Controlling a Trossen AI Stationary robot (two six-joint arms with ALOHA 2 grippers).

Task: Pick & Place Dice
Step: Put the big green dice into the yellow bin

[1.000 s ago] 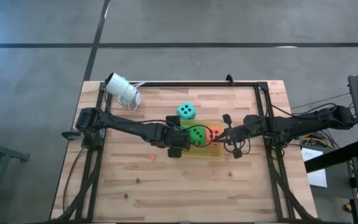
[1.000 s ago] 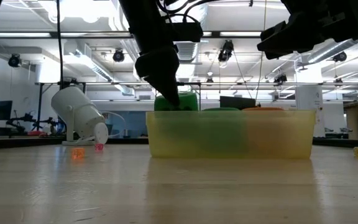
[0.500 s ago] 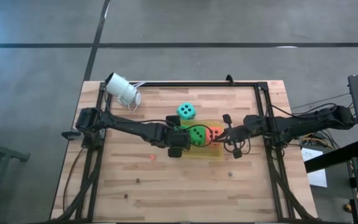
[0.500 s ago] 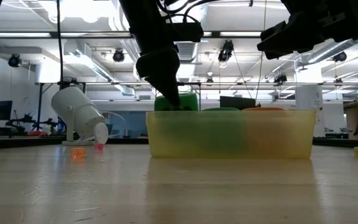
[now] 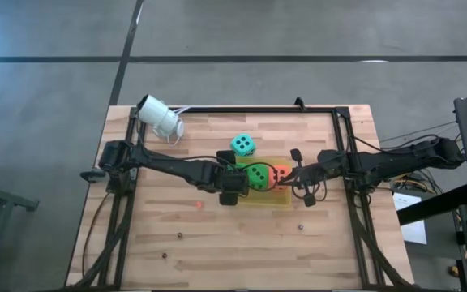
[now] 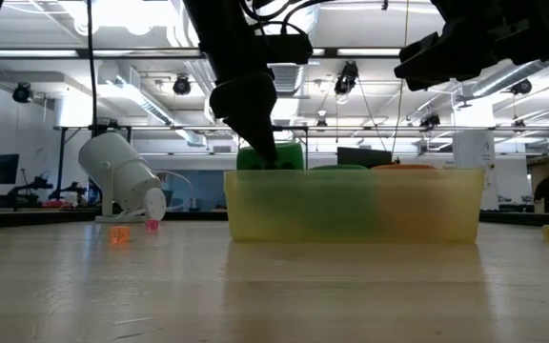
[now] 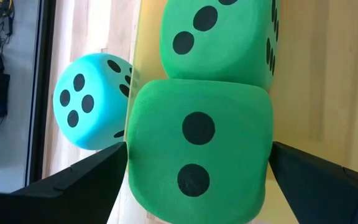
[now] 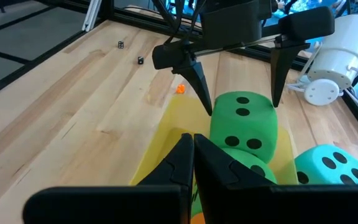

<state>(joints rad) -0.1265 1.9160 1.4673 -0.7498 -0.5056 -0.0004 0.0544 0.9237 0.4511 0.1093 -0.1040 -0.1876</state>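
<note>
High view: pale wooden plank tabletop, with a yellow translucent plastic bin sitting around mid-table, nearer the right edge. Inside, stacked bright green soft dice and an orange-red soft die; teal soft die just outside, toward the far edge. Left gripper poised over the top green die, fingers spread either side, touching it. Right gripper over the bin's right end, fingers pressed together, holding nothing.
</note>
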